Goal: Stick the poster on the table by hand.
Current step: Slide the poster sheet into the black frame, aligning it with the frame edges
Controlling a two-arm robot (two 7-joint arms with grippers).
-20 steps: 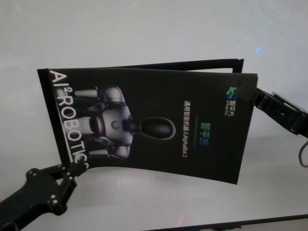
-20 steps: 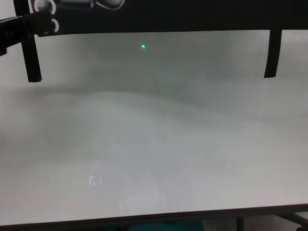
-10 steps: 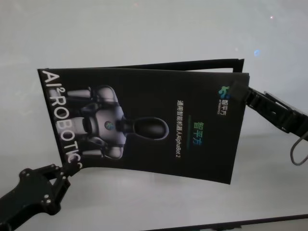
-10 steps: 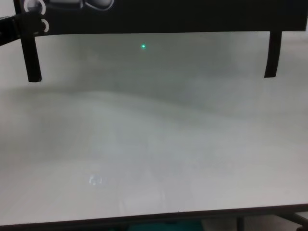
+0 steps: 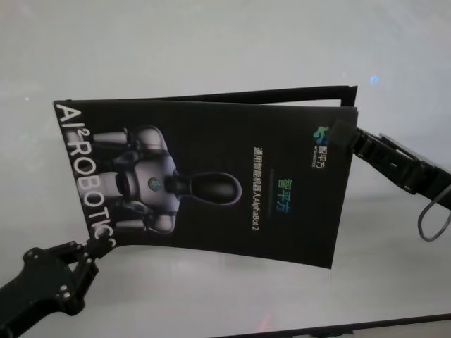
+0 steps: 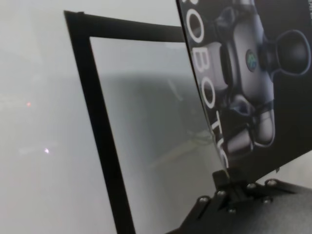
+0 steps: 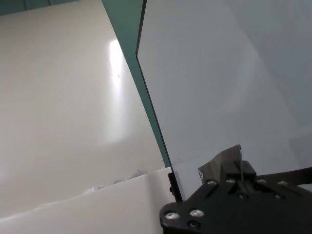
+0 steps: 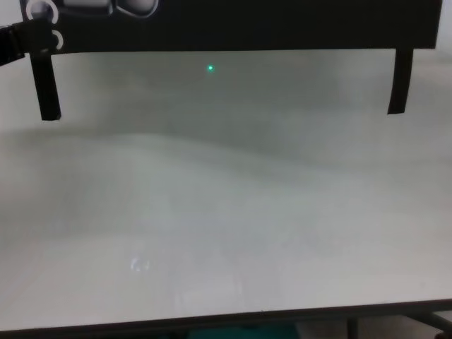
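I have the poster point(image 5: 211, 183) held up off the worktop point(image 5: 211, 42) between both arms, printed face toward the head camera. It hangs bowed, with the big white lettering running down its left edge and the grey-white robot picture beside that.

My left gripper point(image 5: 90, 248) sits at the poster's near-left corner, jaws clamped on the sheet just below the last letters. The left wrist view shows the same pinch: the corner point(image 6: 229, 168) disappears into the gripper point(image 6: 229, 183), and the sheet curves up and away from it.

My right gripper point(image 5: 343, 132) reaches in from the right and has its jaws clamped on the poster's far-right corner, next to the small logo. In the right wrist view the gripper point(image 7: 234, 163) pinches the sheet's edge and the pale back of the poster point(image 7: 209, 73) fills much of the picture.

Behind the poster, on the worktop, lies a black strip frame point(image 5: 282, 95); its far bar and right corner show above the poster's top edge. The left wrist view shows its corner and one long side point(image 6: 100, 131) lying flat on the white surface, under the lifted sheet. From the chest view, the poster's lower edge point(image 8: 247, 25) spans the top, with two short black strips point(image 8: 46, 85) hanging below it, one near each end. The worktop's dark front edge point(image 8: 212, 321) runs along the bottom there.

A loop of cable point(image 5: 431, 215) hangs off the right arm, beside the poster but not touching it.
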